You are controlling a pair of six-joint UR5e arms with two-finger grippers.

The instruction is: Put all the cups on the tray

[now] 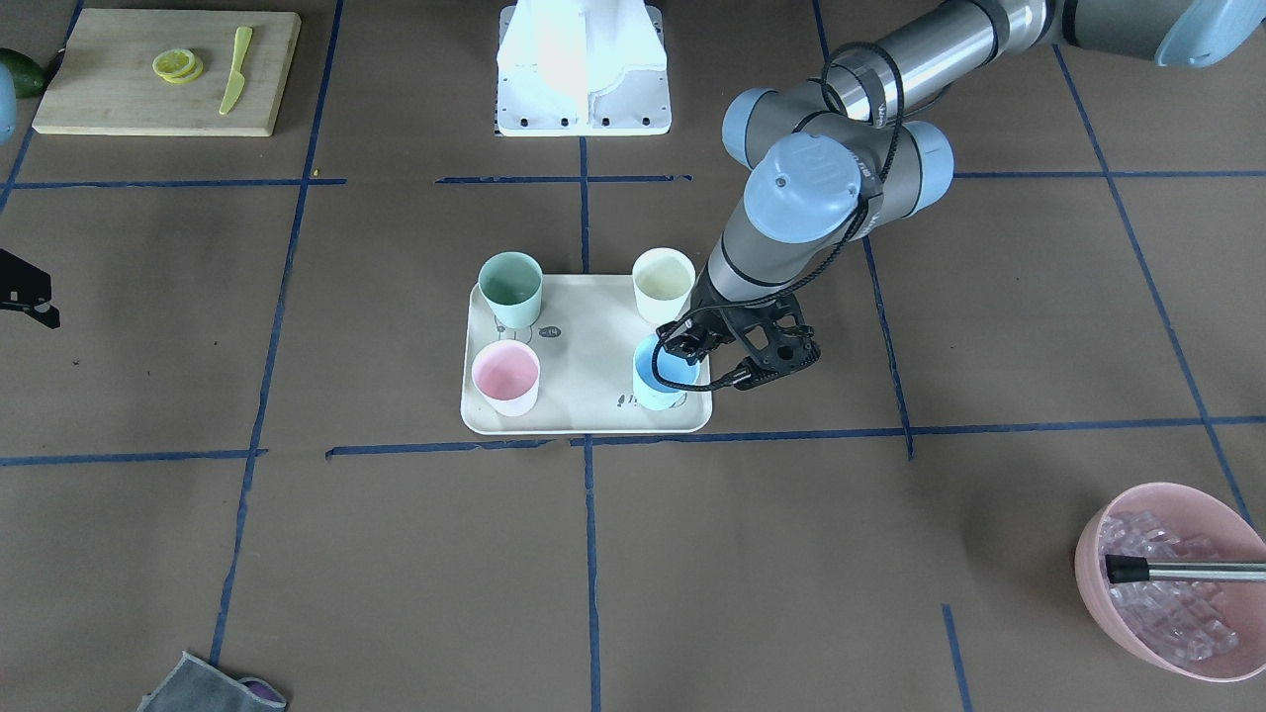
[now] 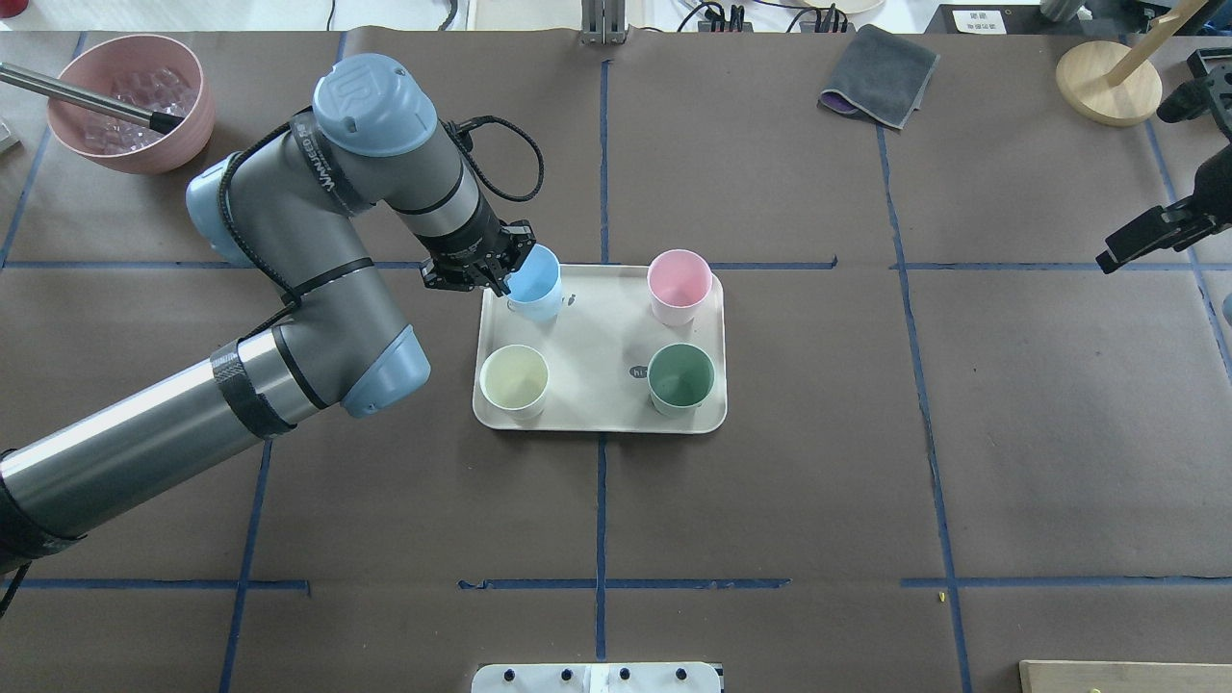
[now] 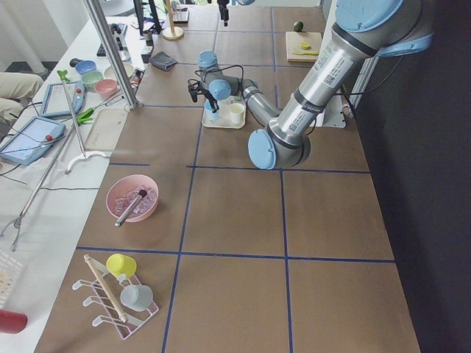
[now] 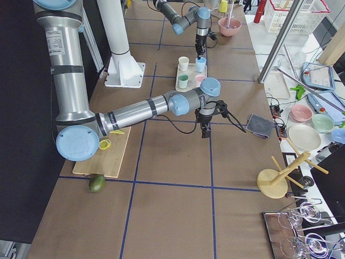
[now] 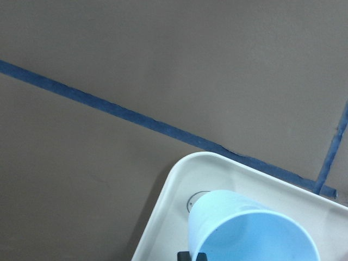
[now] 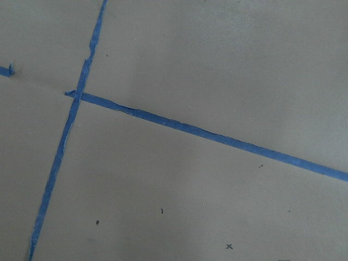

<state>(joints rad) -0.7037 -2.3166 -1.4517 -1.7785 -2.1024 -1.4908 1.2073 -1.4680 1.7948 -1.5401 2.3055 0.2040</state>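
A cream-beige tray (image 2: 597, 351) is seen lying flat near the middle of the brown worktop (image 2: 818, 462), and all four cups are found inside its rim, one towards each corner and well apart from one another. As seen from overhead, the blue cup (image 2: 535, 281) is placed at the far left corner, the pink cup (image 2: 680, 281) at the far right, the cream cup (image 2: 514, 378) at the near left and the green cup (image 2: 680, 376) at the near right. The pink, cream and green cups are stood upright with their mouths up.

The left hand (image 2: 499, 279) is reached in from the left over the tray's far left corner, and its fingers (image 1: 682, 344) are pinched on the left side of the blue cup's rim. In the left wrist view the blue cup's mouth is seen close below, inside the tray's rounded corner. Whether its base rests fully on the tray cannot be told.

The right hand (image 4: 205, 135) is held pointing down above bare worktop, well to the right of the tray. Whether it is spread or pressed together cannot be told.

A pink bowl (image 2: 130, 106) of ice cubes is set at the far left, a grey cloth (image 2: 881, 87) at the far right, and a wooden cutting board (image 1: 168, 69) off the tray's near right.
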